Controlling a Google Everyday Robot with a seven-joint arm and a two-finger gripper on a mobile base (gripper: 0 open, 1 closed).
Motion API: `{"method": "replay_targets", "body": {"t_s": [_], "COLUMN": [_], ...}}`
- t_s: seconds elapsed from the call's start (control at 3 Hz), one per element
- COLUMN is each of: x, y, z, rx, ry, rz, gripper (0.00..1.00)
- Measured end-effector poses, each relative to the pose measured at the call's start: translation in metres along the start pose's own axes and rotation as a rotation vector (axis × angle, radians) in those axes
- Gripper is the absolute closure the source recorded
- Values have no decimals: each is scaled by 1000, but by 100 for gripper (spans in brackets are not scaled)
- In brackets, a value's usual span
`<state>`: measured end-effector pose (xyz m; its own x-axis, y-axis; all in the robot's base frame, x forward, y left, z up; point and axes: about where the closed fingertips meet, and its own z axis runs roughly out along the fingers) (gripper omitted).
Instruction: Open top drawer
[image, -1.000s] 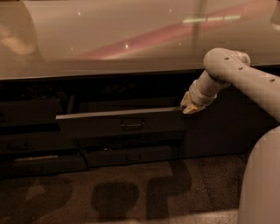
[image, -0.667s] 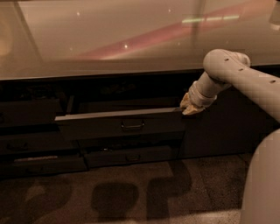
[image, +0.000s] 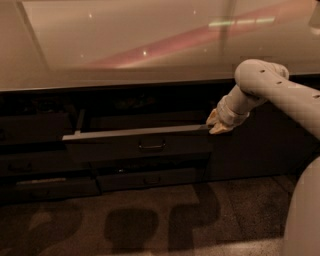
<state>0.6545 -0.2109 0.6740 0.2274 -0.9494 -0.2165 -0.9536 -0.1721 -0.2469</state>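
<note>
The top drawer is a wide dark grey front with a small dark centre pull handle. It stands pulled partly out from under the counter, with its pale top edge showing and a slice of its interior visible at the left. My gripper is at the drawer's upper right corner, touching or just beside the top edge. The white arm reaches in from the right.
A glossy pale countertop overhangs the drawers. A shallower drawer front sits below, and narrower fronts stack at the left. A dark cabinet panel is at the right. Speckled floor lies in front.
The drawer and the gripper keep nearly the same places. The drawer sits a touch further out.
</note>
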Motion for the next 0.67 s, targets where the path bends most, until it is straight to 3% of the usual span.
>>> {"method": "replay_targets", "body": {"t_s": [0.33,0.67], "x": [-8,-25], "y": [3,17], "z": [-13,-44], "rx": [39,139], "ry": [-26,-59], "rz": [-22,-100], "gripper": [100,100]}}
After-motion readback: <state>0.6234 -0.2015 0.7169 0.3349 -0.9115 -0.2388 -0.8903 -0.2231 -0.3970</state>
